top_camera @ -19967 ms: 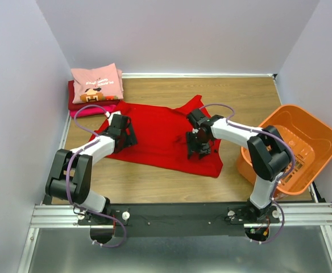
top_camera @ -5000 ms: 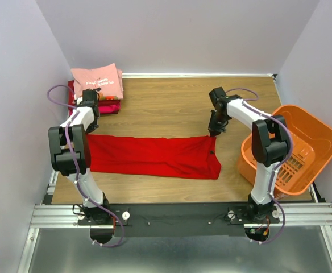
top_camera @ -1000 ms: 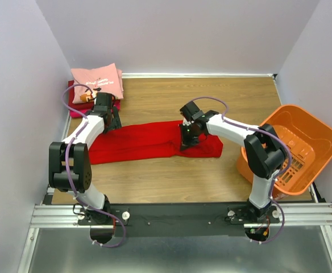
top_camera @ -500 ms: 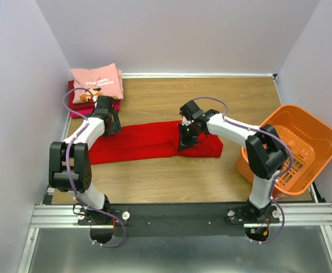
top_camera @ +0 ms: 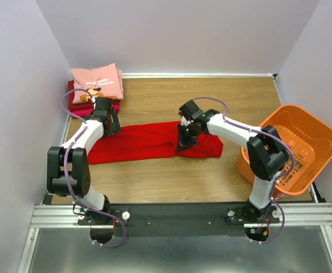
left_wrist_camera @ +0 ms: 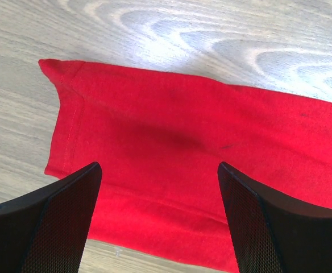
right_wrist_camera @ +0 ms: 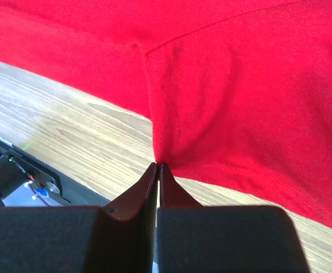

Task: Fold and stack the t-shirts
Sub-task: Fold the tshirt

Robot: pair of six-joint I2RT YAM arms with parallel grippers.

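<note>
The red t-shirt (top_camera: 149,142) lies as a long folded strip across the table (top_camera: 211,96). The right gripper (right_wrist_camera: 156,165) pinches a raised fold of it. The left gripper (left_wrist_camera: 158,169) is spread wide over its left end, seemingly just above the cloth.

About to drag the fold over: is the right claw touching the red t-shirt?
Touching. The right wrist view shows the right claw shut on a pinch of the red t-shirt at its near edge, with cloth puckering into the tips.

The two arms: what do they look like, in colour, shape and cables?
Left arm and right arm: white links, black joints, a purple cable looped along each. The left gripper and right gripper have broad black fingers.
</note>
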